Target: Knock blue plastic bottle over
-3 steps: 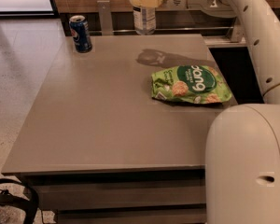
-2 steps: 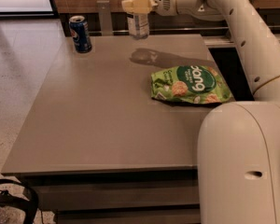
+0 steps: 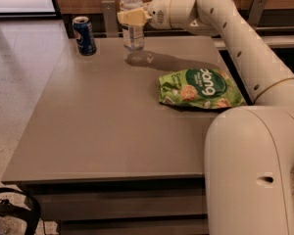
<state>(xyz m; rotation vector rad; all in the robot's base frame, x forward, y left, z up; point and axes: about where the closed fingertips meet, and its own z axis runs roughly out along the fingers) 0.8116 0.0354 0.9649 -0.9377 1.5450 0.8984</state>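
The blue plastic bottle (image 3: 133,37) is clear with a white cap and stands upright near the far edge of the grey table (image 3: 103,131). My gripper (image 3: 131,17) is at the bottle's mid height, against its upper body, and covers part of the label. The arm reaches in from the right. A dark shadow lies on the table right of the bottle's base.
A short blue soda can (image 3: 84,35) stands upright at the far left of the table, left of the bottle. A green chip bag (image 3: 201,88) lies flat on the right side. A wooden wall with metal brackets runs behind the table. My arm's base fills the lower right.
My gripper has moved left along the far edge. The bottle has shifted left with it, toward the can, and is still upright. The can and the bag have not moved.
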